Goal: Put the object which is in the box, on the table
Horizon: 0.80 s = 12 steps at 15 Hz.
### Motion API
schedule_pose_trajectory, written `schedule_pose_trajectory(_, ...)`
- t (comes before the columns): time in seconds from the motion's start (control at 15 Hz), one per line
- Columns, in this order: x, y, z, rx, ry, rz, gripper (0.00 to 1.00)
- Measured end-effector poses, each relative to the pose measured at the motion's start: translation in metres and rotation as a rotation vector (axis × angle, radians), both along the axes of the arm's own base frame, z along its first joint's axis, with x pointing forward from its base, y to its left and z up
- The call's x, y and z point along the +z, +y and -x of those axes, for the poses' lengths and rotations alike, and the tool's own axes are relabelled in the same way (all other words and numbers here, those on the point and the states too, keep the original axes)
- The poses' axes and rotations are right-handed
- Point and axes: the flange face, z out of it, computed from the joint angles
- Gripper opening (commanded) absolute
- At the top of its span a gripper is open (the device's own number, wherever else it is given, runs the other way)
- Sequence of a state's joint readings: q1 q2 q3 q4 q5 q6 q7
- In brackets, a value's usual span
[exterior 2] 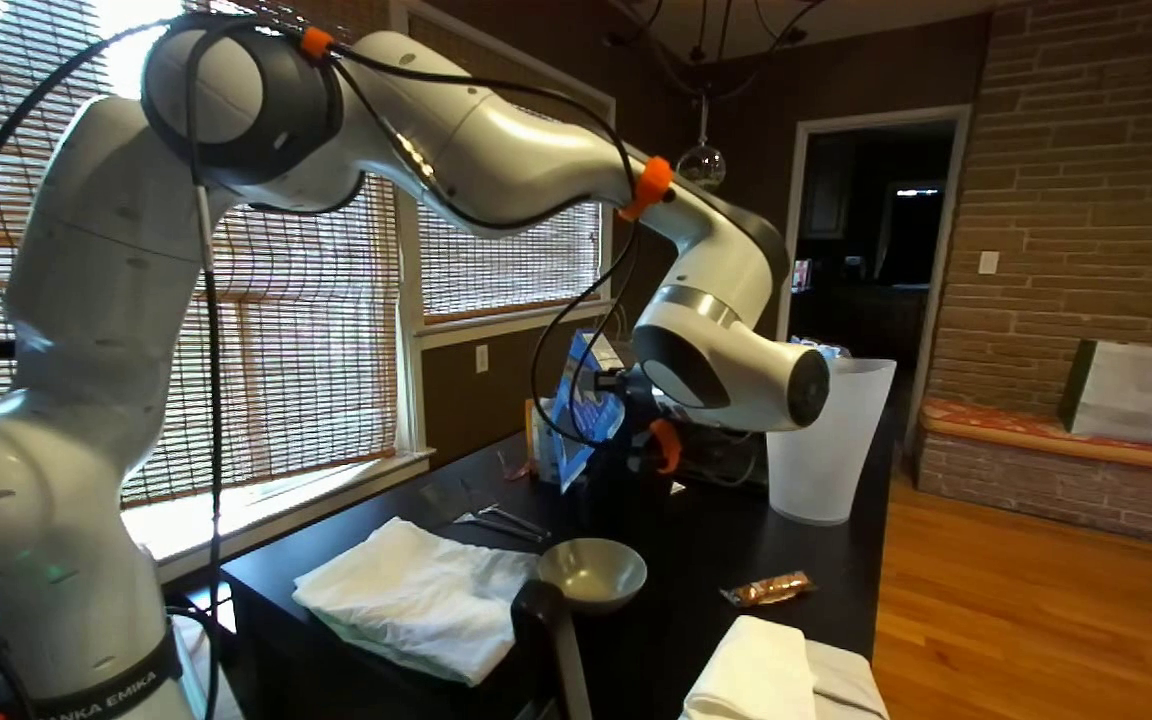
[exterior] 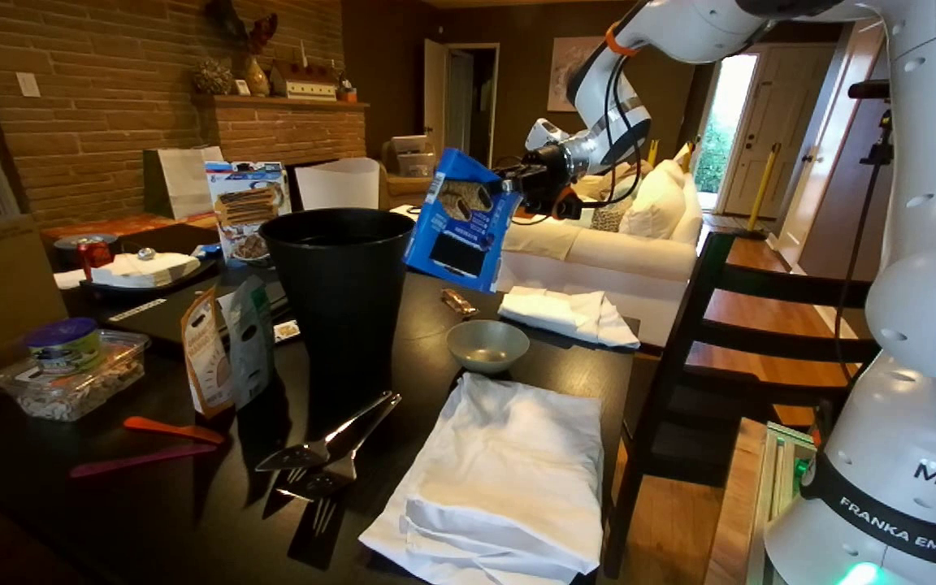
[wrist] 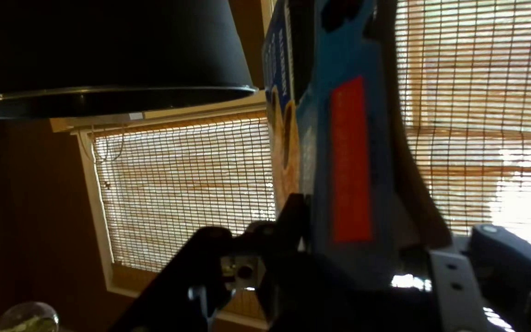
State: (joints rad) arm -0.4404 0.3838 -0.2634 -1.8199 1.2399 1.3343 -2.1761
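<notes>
Gripper [exterior: 510, 185] partly spread, I have the blue box [exterior: 461, 221] pinched across its thickness at one edge, tilted in the air near the black bin [exterior: 342, 280].

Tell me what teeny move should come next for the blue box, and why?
Maybe lower the blue box a bit toward the table. The claw grips it tilted in the air, so anything inside might fall hard. A wrapped bar lies on the table, but I can't see into the box.
</notes>
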Motion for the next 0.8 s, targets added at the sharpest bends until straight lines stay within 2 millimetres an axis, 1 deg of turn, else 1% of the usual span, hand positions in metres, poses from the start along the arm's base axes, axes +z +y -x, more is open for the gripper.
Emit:
schedule_pose_trajectory(0.27,0.004,-0.015,0.009,-0.032,-0.009,-0.036,0.09)
schedule_pose_trajectory(0.47,0.003,-0.024,0.015,-0.052,-0.015,-0.036,0.09)
schedule_pose_trajectory(0.8,-0.002,-0.031,0.02,-0.067,-0.012,-0.034,0.09)
